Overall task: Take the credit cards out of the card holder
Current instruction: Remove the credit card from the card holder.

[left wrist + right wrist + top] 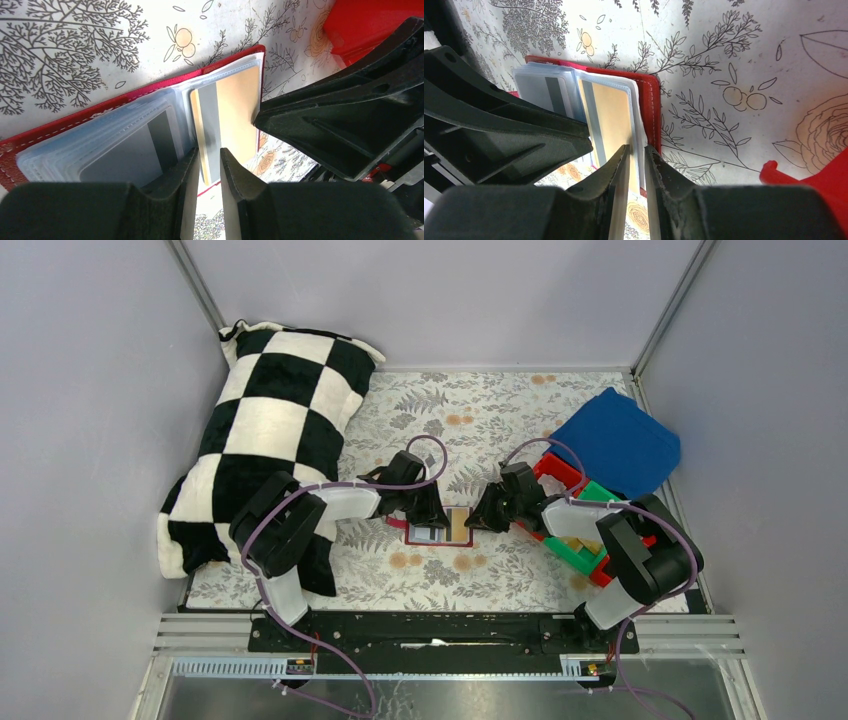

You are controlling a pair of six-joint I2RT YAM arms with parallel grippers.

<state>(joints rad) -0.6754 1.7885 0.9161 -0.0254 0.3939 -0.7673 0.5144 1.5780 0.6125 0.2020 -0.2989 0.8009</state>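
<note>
The dark-red card holder (441, 528) lies open on the floral cloth, with its clear sleeves fanned out. It also shows in the left wrist view (95, 107) and the right wrist view (651, 107). A tan card with a grey stripe (235, 110) (611, 117) sits in the right sleeves. A grey card with a dark stripe (142, 150) (549, 92) sits in the left ones. My left gripper (428, 512) (210, 162) hovers at the tan card's striped edge, jaws a narrow gap apart. My right gripper (484, 516) (636, 157) is over the sleeves' right edge, jaws also a narrow gap apart.
A black-and-white checkered pillow (265, 430) lies at the left. Red and green plastic bins (575, 510) and a blue cloth (618, 443) sit at the right, close behind my right arm. A red bin corner (819, 175) shows near the right gripper.
</note>
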